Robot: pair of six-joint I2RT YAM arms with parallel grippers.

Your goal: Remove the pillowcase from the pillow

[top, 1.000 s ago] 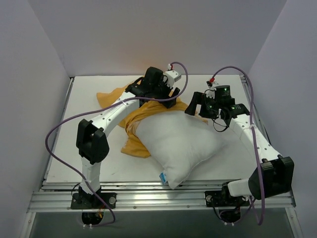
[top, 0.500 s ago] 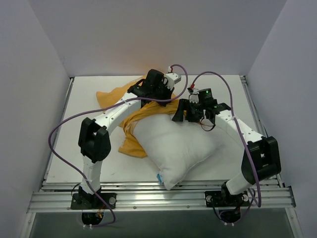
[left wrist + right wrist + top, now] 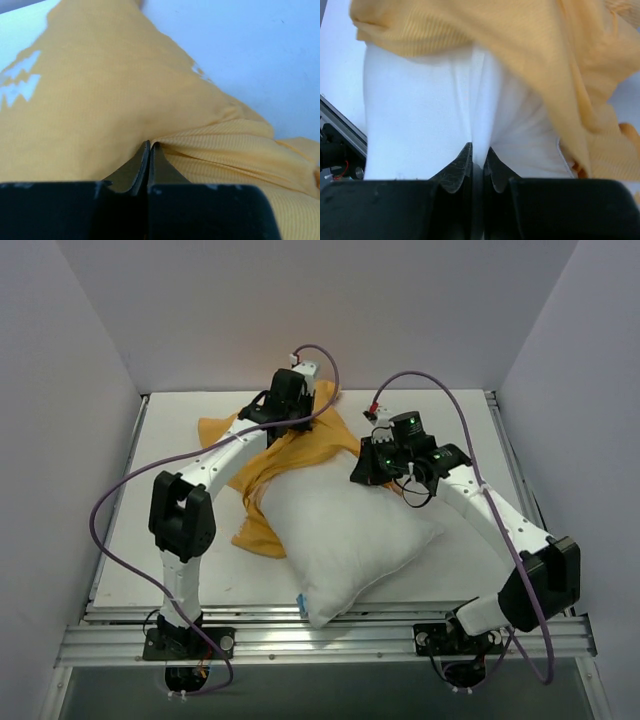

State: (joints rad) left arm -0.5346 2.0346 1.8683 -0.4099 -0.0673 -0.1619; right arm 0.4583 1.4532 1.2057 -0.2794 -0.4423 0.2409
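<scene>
Where the counter (image 3: 455, 565) meets its near edge, one corner of the pillow (image 3: 345, 540) sits at about 6 o'clock in the overhead view, with a small blue tag (image 3: 300, 602) at that corner. The pillow lies diagonally across the middle of the counter, most of its white surface uncovered.

The pillowcase (image 3: 262, 475) is bunched over the pillow's far end. It trails down the pillow's 9 o'clock side and spreads onto the counter toward 11 o'clock.

Right pincer (image 3: 477, 148): jaws drawn nearly together on a pinched fold of white pillow fabric, near the pillow's 1 o'clock corner, just beside the orange cloth edge.

Left pincer (image 3: 150, 146): jaws pressed together on a raised ridge of the orange pillowcase, at 12 o'clock beyond the pillow. White print marks show on the cloth at its 10 o'clock.
</scene>
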